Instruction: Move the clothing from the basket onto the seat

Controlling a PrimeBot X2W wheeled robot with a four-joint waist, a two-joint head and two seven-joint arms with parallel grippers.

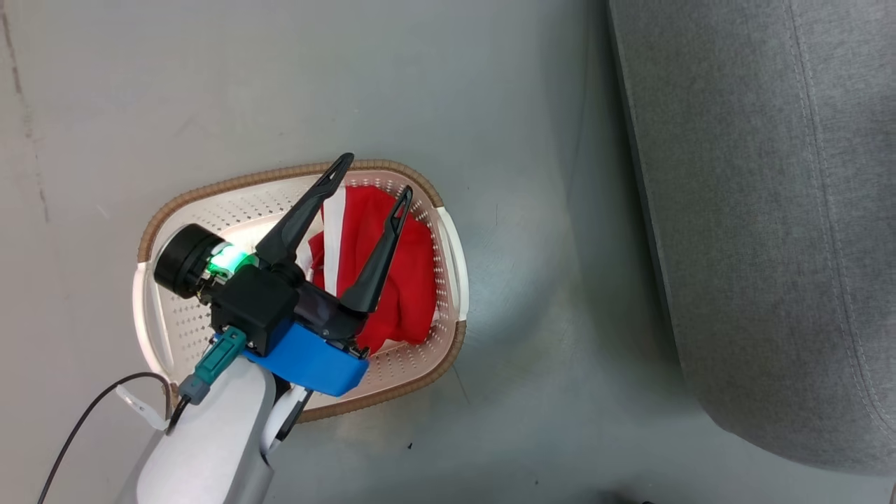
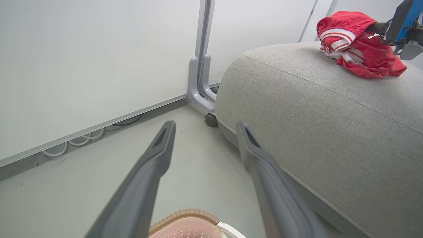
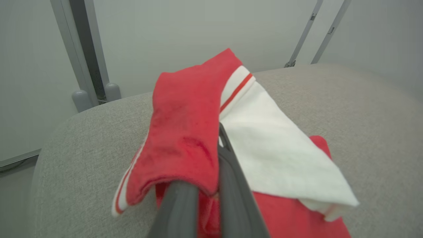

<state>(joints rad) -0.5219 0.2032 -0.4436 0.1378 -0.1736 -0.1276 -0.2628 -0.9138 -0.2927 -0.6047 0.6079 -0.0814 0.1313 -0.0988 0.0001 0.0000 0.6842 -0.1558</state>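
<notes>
In the head view, my left gripper [image 1: 374,176] hovers open over the cream basket [image 1: 161,329], with nothing between its fingers. A red piece of clothing [image 1: 406,280] with a white stripe lies in the basket's right half. The left wrist view looks past the open left gripper [image 2: 205,125] to the grey seat [image 2: 314,115], where another red and white garment [image 2: 360,49] rests bunched, with my right gripper [image 2: 375,28] on it. In the right wrist view, the right gripper [image 3: 214,148] is shut on that garment [image 3: 185,132], just above the seat [image 3: 363,109]. Red fabric drapes over one finger.
The seat [image 1: 770,210] runs down the right side of the head view, with bare grey floor [image 1: 546,280] between it and the basket. White wall panels [image 2: 82,66] on a grey wheeled post [image 2: 200,82] stand behind the seat. The basket rim [image 2: 185,215] sits below the left fingers.
</notes>
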